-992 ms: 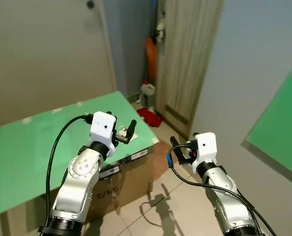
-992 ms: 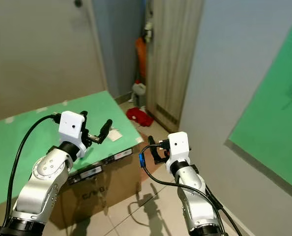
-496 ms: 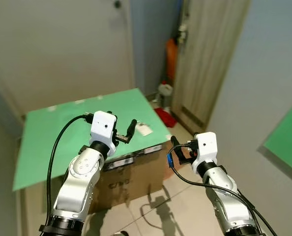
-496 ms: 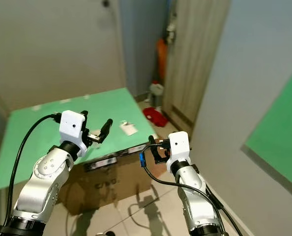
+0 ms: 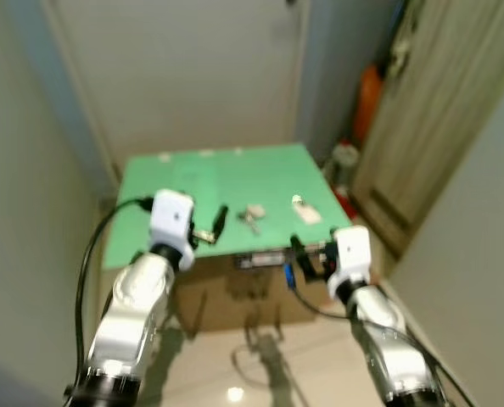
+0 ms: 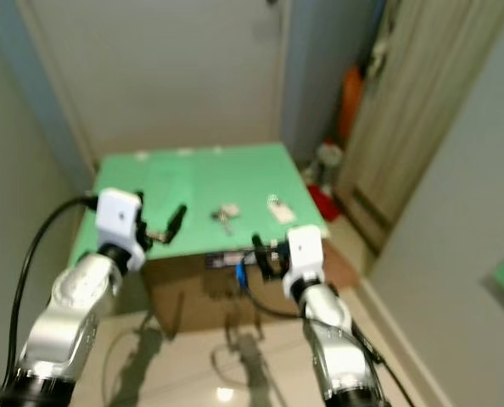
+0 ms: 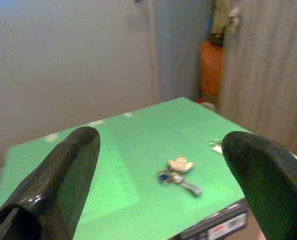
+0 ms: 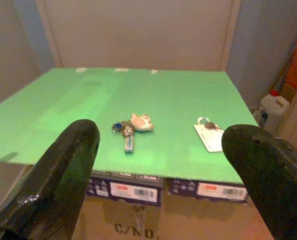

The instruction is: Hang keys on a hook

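A bunch of keys (image 8: 128, 129) is seen lying flat on the green counter (image 8: 78, 100), ahead of both grippers and roughly between them. It is not touched by any fingers. In the head views, the keys (image 5: 252, 215) are found near the front edge of the counter, just past the left gripper (image 5: 211, 227) and a little beyond the right gripper (image 5: 301, 253).

The bunch is made of a few small metal keys, a bit of blue, and a pale lumpy charm. A longer key is pointed toward the front edge. A second key on a flat white tag (image 8: 209, 136) is laid near it, closer to the side with the wooden door (image 5: 422, 110).

The left gripper's fingers (image 7: 63, 175) are spread wide apart, and nothing is held between them. The right gripper's fingers (image 8: 68, 170) are spread wide too, and nothing is held. Both grippers are held up in the air in front of the counter.

The counter is set on cardboard boxes (image 8: 138, 205). The head views are blurred.
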Robot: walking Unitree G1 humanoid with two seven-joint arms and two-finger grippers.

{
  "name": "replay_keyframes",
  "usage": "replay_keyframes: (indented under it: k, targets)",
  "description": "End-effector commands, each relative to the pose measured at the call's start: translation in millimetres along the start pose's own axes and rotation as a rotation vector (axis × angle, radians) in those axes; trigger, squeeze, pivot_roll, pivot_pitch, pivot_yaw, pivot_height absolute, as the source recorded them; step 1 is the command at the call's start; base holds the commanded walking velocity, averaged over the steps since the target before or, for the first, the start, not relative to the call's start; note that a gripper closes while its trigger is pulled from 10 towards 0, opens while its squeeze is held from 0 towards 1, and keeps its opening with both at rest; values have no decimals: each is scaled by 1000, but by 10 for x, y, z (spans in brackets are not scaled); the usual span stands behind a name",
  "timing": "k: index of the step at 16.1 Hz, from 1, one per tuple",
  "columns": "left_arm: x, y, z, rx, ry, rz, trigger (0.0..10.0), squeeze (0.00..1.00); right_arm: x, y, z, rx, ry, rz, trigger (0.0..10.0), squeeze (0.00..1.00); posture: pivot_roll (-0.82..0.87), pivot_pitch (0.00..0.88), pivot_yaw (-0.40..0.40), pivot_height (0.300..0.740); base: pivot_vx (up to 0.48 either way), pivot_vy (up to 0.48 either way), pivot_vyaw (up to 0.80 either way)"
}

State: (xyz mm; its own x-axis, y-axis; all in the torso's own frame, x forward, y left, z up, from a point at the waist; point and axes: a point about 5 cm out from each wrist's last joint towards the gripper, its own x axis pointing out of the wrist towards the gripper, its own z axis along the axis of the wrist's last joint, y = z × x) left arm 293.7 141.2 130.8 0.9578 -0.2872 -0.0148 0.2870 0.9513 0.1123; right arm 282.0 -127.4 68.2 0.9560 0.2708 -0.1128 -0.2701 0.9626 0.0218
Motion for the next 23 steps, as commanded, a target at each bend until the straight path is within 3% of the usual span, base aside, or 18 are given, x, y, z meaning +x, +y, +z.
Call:
replay_keyframes:
  k: [1, 6, 23]
  targets:
    - [20, -23, 46, 17, -17, 0, 10000, 0, 8, -51, 6, 15, 11, -27, 10000, 0, -67, 0, 40, 740, 0, 0, 0]
    - [25, -35, 9, 12, 7, -2, 10000, 0, -2, -48, 5, 19, 7, -28, 10000, 0, -72, 0, 39, 740, 0, 0, 0]
    - [12, -76, 9, 61, 25, -65, 10000, 0, -16, 1, 6, 16, -17, -9, 10000, 0, -59, 0, 39, 740, 480, 0, 0]
